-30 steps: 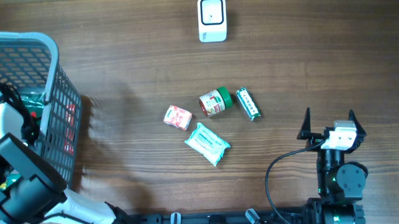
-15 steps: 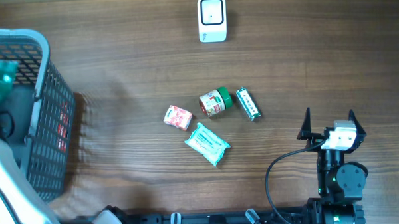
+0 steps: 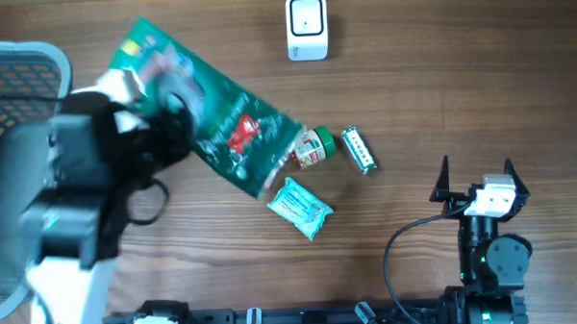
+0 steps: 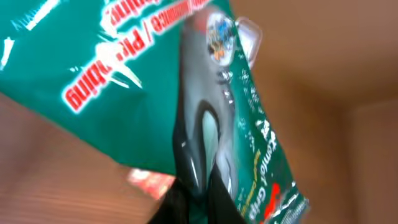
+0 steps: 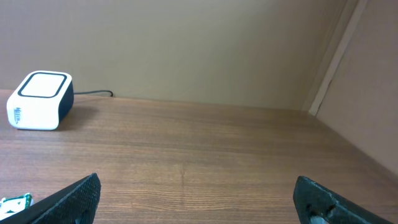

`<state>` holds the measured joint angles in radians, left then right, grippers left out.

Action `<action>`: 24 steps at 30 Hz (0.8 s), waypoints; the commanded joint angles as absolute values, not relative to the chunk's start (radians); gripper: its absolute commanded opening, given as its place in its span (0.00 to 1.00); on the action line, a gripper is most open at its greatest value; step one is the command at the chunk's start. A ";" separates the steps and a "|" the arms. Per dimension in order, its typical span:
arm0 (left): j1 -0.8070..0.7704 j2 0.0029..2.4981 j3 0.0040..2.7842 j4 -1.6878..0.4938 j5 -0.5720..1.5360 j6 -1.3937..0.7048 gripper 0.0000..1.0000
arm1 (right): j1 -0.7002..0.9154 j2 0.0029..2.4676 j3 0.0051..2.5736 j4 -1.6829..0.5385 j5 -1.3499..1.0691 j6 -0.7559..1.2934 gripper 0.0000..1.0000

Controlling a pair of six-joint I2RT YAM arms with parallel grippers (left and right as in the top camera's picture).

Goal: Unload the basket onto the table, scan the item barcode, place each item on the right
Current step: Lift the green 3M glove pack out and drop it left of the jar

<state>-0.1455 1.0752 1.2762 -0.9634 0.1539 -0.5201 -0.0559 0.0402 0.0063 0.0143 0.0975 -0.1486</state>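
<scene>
A large green bag of work gloves hangs in the air over the left-middle of the table, tilted, with my left gripper (image 3: 166,101) shut on it near its upper end. In the left wrist view the bag (image 4: 118,62) fills about half the frame, and the dark fingers of my left gripper (image 4: 200,190) pinch a fold of it. No barcode shows on it. The white scanner (image 3: 306,27) stands at the back centre, apart from the bag, and shows in the right wrist view as the scanner (image 5: 38,99). My right gripper (image 3: 475,175) rests open and empty at the front right, also seen as the right gripper (image 5: 199,199).
A grey basket (image 3: 21,65) stands at the left edge. On the table lie a small jar (image 3: 314,149), a green bar (image 3: 359,150) and a teal packet (image 3: 300,208). The bag hides the spot beside the jar.
My left arm has come up out of the basket and swung right over the table with the green bag gripped. The bag now covers the pink packet. The right arm has not moved.
</scene>
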 commanded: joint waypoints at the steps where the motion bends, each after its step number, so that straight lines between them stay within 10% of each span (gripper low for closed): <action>1: -0.292 1.201 1.232 -1.026 -0.209 -0.645 0.04 | -0.057 0.036 0.005 0.017 0.103 -0.157 1.00; 11: -0.350 1.345 0.787 -0.628 -0.154 -0.424 0.04 | -0.057 0.036 0.005 0.017 0.103 -0.157 1.00; 12: -0.350 1.345 0.783 -0.617 -0.146 -0.424 0.24 | -0.057 0.036 0.005 0.017 0.103 -0.157 1.00; 13: -0.350 1.338 0.793 -0.617 -0.149 -0.421 0.65 | -0.057 0.036 0.005 0.017 0.103 -0.158 1.00; 15: -0.350 1.307 0.858 -0.645 -0.156 -0.395 1.00 | -0.057 0.036 0.005 0.017 0.103 -0.157 1.00; 24: -0.141 1.129 1.382 -0.744 -0.492 -0.648 1.00 | -0.057 0.036 0.005 0.017 0.103 -0.158 1.00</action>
